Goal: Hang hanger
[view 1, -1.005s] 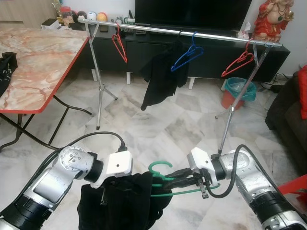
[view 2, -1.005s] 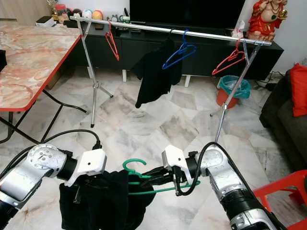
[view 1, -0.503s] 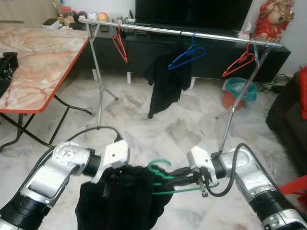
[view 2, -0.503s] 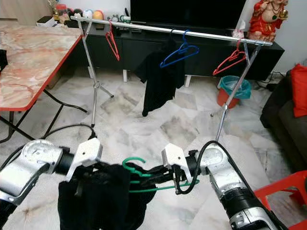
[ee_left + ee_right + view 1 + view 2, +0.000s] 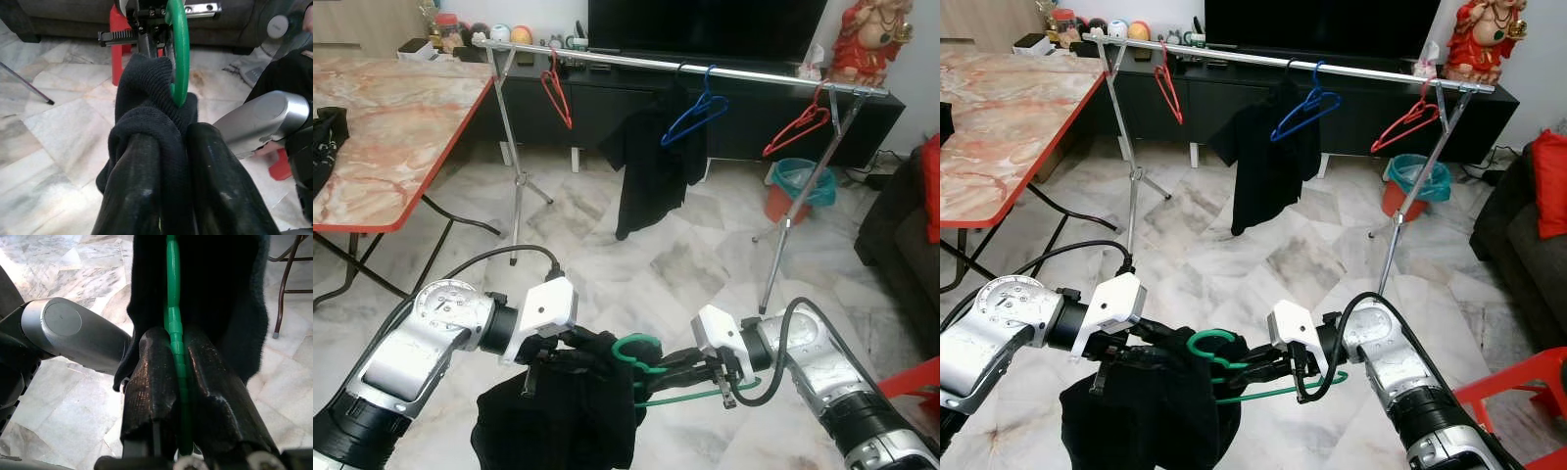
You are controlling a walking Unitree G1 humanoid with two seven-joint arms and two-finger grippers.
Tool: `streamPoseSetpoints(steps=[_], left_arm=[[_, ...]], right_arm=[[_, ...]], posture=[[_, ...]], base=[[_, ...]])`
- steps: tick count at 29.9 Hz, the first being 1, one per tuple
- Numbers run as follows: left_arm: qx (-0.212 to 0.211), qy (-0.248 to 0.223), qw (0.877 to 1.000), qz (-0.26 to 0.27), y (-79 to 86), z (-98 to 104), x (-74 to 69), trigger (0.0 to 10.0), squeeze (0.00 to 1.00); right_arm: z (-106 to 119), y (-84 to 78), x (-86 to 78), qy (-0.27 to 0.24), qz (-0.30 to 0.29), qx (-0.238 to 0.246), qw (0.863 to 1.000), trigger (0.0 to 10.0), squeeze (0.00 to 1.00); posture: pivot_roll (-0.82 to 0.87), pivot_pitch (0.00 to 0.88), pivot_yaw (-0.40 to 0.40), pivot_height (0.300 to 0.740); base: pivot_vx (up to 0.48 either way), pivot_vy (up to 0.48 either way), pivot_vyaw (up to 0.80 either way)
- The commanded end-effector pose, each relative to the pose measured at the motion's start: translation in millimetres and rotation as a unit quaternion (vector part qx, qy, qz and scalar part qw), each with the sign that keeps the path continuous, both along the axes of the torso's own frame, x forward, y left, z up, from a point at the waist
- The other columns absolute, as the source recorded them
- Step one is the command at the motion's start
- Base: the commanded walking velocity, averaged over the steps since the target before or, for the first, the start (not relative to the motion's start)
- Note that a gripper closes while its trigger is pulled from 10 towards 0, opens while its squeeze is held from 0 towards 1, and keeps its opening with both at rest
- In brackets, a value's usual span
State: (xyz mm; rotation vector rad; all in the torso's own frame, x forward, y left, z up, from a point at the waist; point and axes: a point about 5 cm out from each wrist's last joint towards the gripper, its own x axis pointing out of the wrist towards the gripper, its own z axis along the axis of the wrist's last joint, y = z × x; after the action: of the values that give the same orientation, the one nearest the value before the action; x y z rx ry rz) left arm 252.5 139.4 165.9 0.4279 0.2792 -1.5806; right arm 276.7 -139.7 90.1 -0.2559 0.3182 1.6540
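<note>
Hidden: much of the green hanger lies under the black garment; its hook and one lower bar show.
Cut off: the garment's hem runs past the head views' lower edge.
Hard to tell: the left fingertips are wrapped in cloth, so where they end is unclear.
Left gripper: fingers pressed together on a fold of the garment, beside the hook.
Right gripper: pinching the hanger's shoulder, forearm reaching inward, low over the marble floor.
Hanger's place: between both arms, well apart from the clothes rail, which carries a blue hanger, red hangers and a dark shirt.
</note>
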Motion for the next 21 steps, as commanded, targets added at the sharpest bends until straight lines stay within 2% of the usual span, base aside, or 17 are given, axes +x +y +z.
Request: streamPoseSetpoints(steps=[1,12,21], left_arm=[[-0.008,-0.007,1.0,-0.01,-1.5,6.6,-2.5,0.0,0.0],[-0.006,0.006,1.0,-0.014,-0.5,5.8,-4.6,0.0,0.0],[-0.003,0.009,1.0,0.002,7.3,5.2,-5.4,0.0,0.0]], right_arm=[[5.8,-1.5,5.0,-0.01,-0.008,0.005,1.0,0.0,0.0],[10.3,0.1,9.5,-0.015,-0.017,0.014,1.0,0.0,0.0],[7.3,0.3,5.8,-0.011,-0.01,0.014,1.0,0.0,0.0]], posture=[[0.03,0.0,-0.06,0.74],[0.03,0.0,-0.057,0.74],[0.04,0.0,-0.057,0.74]], base=[[0.0,0.0,0.0],[0.0,0.0,0.0],[0.0,0.0,0.0]])
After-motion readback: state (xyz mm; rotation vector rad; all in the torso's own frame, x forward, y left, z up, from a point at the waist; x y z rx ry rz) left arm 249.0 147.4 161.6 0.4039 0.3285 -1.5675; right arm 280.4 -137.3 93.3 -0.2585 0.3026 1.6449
